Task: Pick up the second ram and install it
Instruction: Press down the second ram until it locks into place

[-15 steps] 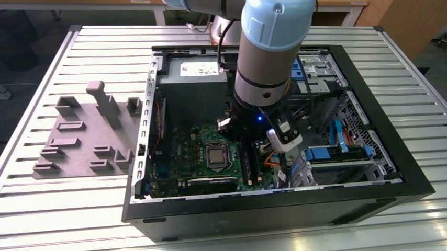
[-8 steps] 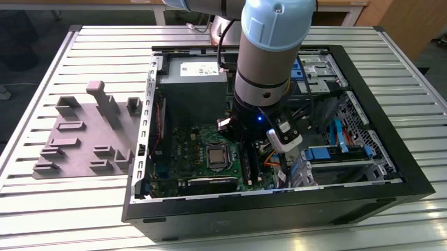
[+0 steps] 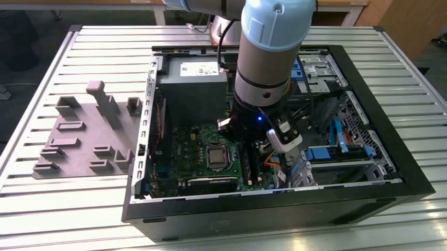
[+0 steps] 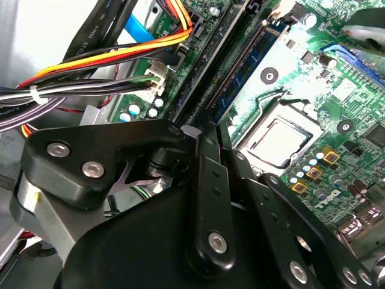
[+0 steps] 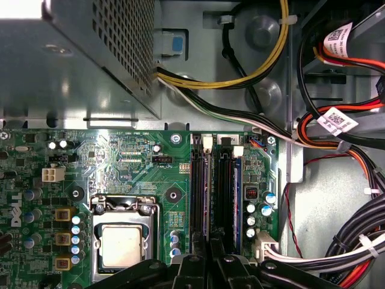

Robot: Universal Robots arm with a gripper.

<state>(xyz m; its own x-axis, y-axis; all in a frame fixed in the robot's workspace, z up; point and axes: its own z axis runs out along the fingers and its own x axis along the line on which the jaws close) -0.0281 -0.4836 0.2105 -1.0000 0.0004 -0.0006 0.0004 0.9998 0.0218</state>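
Second ram, thin long blue circuit-board stick with small dark chips (image 4: 248, 65): stands on edge in one of the long black socket rails (image 5: 224, 198) of the green motherboard (image 5: 120, 156), on the side toward the square silver processor (image 5: 123, 238). In the first wrist view I see it edge-on as a thin strip (image 5: 207, 192), in line with my black gripper (image 5: 210, 265). The stick runs straight to my gripper (image 4: 210, 135), which sits at its near end. The gripper is shut to a thin gap, but I cannot tell whether it has hold of the stick. Another blue stick (image 5: 236, 198) stands in the outer rail, nearer the bundle of black, red and orange cables (image 5: 355, 235).

Exterior view: my pale blue and silver arm (image 3: 269, 47) reaches down into the open black computer case (image 3: 279, 204) lying on the slatted metal desk (image 3: 70, 204). Grey metal power-supply box (image 3: 192, 78) is in the case beyond the motherboard. Grey moulded plastic tray with upright pegs (image 3: 84, 136) lies on the desk at the exterior view's left, just beside the case.
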